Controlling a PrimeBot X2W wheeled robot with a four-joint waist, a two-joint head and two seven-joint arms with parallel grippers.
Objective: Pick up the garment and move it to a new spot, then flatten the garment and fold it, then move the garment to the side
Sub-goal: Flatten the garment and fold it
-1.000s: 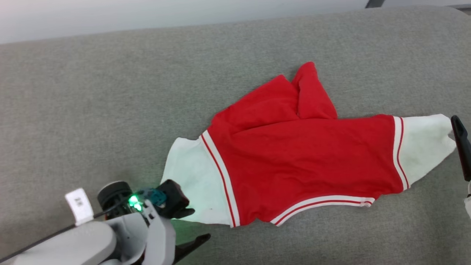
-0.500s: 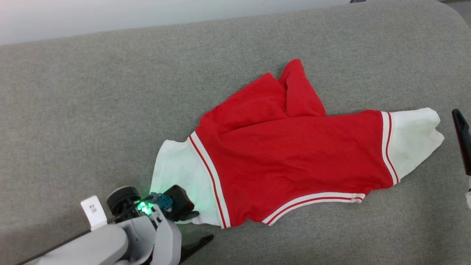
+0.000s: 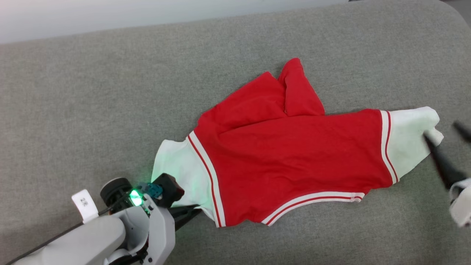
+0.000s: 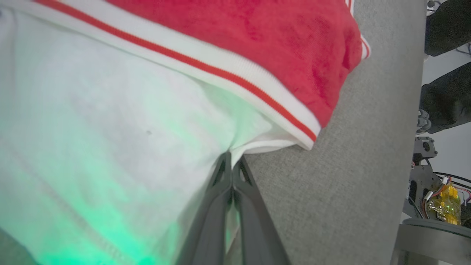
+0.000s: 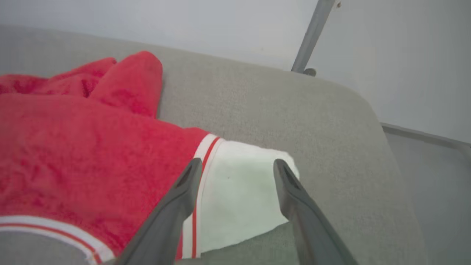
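Left pincer (image 4: pixel 232 162): newly clenched on sleeve (image 4: pixel 110 129) of shirt (image 3: pixel 294 154); right pincer (image 5: pixel 237 163): open astride other sleeve (image 5: pixel 239 191). Sets up the lift.

Head camera: high, looking steeply down on the grey fabric-covered surface (image 3: pixel 92 92). Left wrist camera: pressed close to the red soft-fabric T-shirt with white sleeves (image 4: pixel 110 129). Right wrist camera: low, facing the surface's far right corner. All three share the T-shirt.
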